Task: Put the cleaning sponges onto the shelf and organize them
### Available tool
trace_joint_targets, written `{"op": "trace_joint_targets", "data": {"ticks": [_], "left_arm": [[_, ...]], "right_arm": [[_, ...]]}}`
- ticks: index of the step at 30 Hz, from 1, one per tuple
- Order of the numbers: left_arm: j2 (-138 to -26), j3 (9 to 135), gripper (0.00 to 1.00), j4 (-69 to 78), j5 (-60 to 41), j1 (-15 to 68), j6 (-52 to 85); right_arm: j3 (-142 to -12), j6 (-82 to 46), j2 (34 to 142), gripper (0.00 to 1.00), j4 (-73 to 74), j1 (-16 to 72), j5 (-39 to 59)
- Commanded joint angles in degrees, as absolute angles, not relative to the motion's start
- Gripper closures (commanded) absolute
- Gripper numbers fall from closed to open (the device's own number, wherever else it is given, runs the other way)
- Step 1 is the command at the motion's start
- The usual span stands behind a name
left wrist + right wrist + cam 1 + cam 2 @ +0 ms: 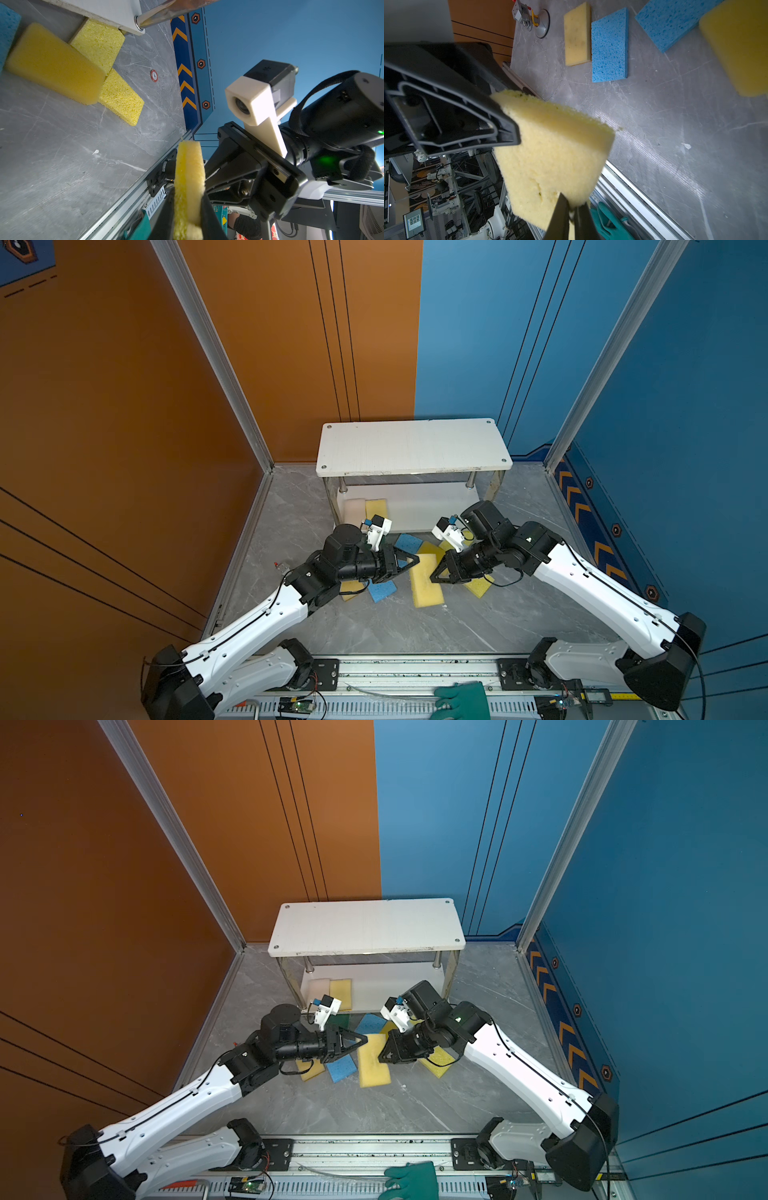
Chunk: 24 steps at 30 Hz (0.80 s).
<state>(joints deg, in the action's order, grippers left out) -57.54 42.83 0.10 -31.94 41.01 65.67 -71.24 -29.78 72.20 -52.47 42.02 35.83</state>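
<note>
My left tool and right tool seem clamped on one yellow sponge; I judge it soft, light, pinchable mid-edge.

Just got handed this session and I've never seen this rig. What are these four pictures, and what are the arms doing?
Two robot arms work over a grey table. Two pictures look down from above and show nearly the same scene; the other two are close-ups from a small camera on each arm's wrist. Each arm ends in a two-fingered pincer. The left pincer and the right pincer both grip one pale yellow sponge, held above the table. Other yellow sponges and blue sponges lie loose below. At the back stands a white shelf; its lower board holds a beige sponge and a yellow sponge. A green glove shows at the near edge.
</note>
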Motion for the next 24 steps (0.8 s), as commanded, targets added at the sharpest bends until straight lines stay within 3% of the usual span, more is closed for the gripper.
{"op": "trace_joint_targets", "data": {"ticks": [1,15,24], "left_arm": [[-57.6,42.3,0.82,1.8,-31.8,41.7,65.6],[-56.9,41.3,0.84,2.2,-31.4,41.1,66.2],[-56.0,40.6,0.84,2.6,-31.4,40.4,66.7]], "right_arm": [[-72.4,-28.9,71.1,0.89,-53.7,42.5,35.0],[-74.5,-29.8,70.1,0.57,-53.8,41.6,33.8],[-75.0,-30.3,69.3,0.47,-53.8,40.6,33.8]]}}
